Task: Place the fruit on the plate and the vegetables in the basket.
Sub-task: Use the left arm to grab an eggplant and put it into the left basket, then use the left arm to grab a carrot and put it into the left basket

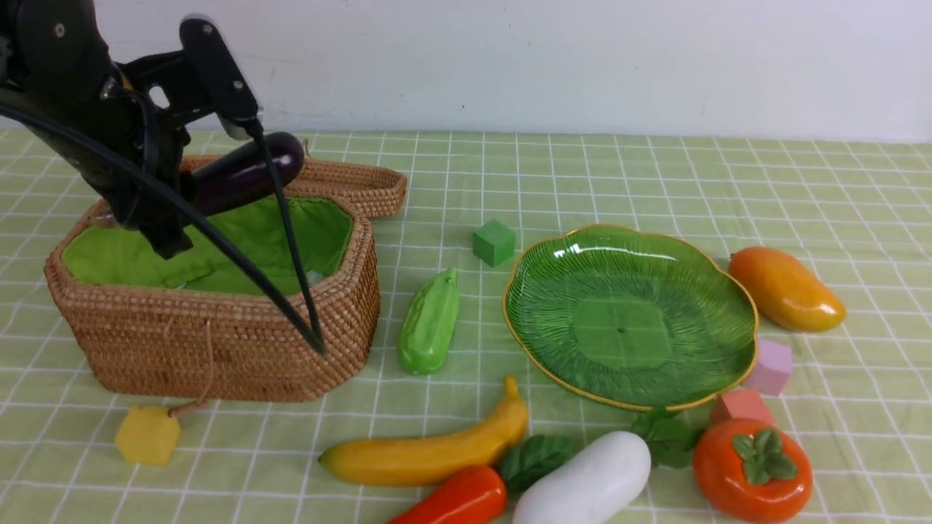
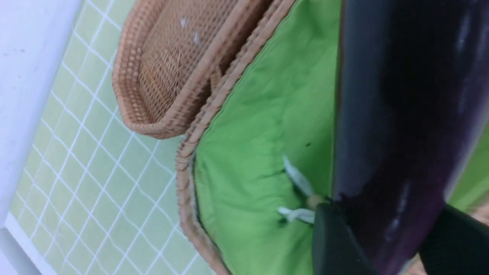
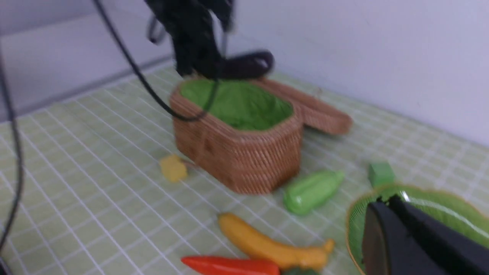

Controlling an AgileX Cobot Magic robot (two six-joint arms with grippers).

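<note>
Surface (image 1: 655, 175): checked green cloth. The banana (image 1: 429, 455), mango (image 1: 786, 287), persimmon (image 1: 750, 473), gourd (image 1: 429, 324), radish (image 1: 586, 480) and red-orange vegetable (image 1: 455, 502) all lie on it, unsorted.
Basket (image 1: 218, 342): open, with the lid (image 1: 357, 185) laid back behind it. Risk: the arm's cable (image 1: 284, 233) hangs across the front wall and could catch the rim if the arm pulls away low.
Plate (image 1: 630, 320): empty, no fruit on it.
Eggplant (image 1: 247, 175): held tilted above the green lining, clear of it, with the rounded end toward the back rim and lid. Risk: let go from this height, that end may hit the rim and the eggplant tip out onto the lid. The skin is glossy and the hold is near one end, so it could also pivot.
Left gripper (image 2: 389, 240): clamped on the eggplant, one finger on each side.
Right gripper (image 3: 386, 214): clenched with nothing in it, probably over the plate's edge (the picture is blurred).
Front view: the only one showing the mango, persimmon and radish. The right gripper is out of it, and the basket's floor is partly hidden by its wall.
Right wrist view: the only one showing the right gripper.
Left wrist view: the only one showing the fingers on the eggplant, the bare lining beneath it and a white tie in the cloth.
</note>
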